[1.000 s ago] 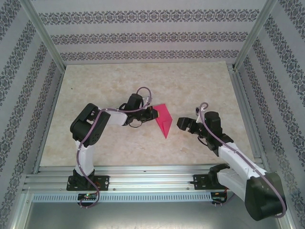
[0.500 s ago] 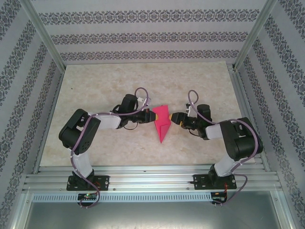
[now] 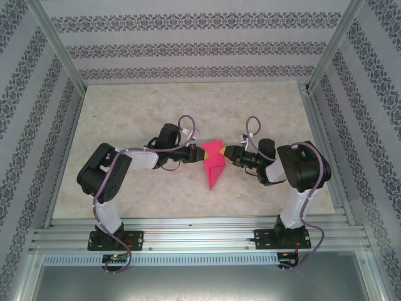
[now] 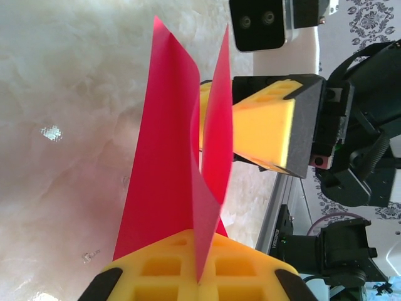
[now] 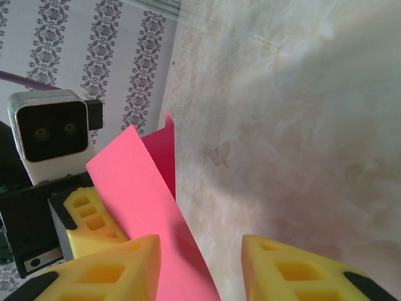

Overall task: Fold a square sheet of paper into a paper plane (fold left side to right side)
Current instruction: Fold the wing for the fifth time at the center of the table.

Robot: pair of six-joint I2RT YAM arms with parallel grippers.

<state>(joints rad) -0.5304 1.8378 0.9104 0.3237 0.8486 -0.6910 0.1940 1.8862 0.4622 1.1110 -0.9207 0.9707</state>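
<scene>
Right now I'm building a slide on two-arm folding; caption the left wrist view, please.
Left gripper pinches the part-folded pink paper as the right gripper, jaws open, straddles one flap.

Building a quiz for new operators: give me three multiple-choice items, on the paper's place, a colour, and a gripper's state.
1. Where is the pink paper? A. on the rail B. between the left gripper and right gripper C. at the table's far corner
2. What colour are the finger pads? A. blue B. green C. yellow
3. The left gripper is: A. shut on the pink paper B. wide open C. holding a cable
Key: 1 B, top view shows it between them; 2 C, both wrist views show yellow; 3 A, paper rises from its closed pads.
</scene>
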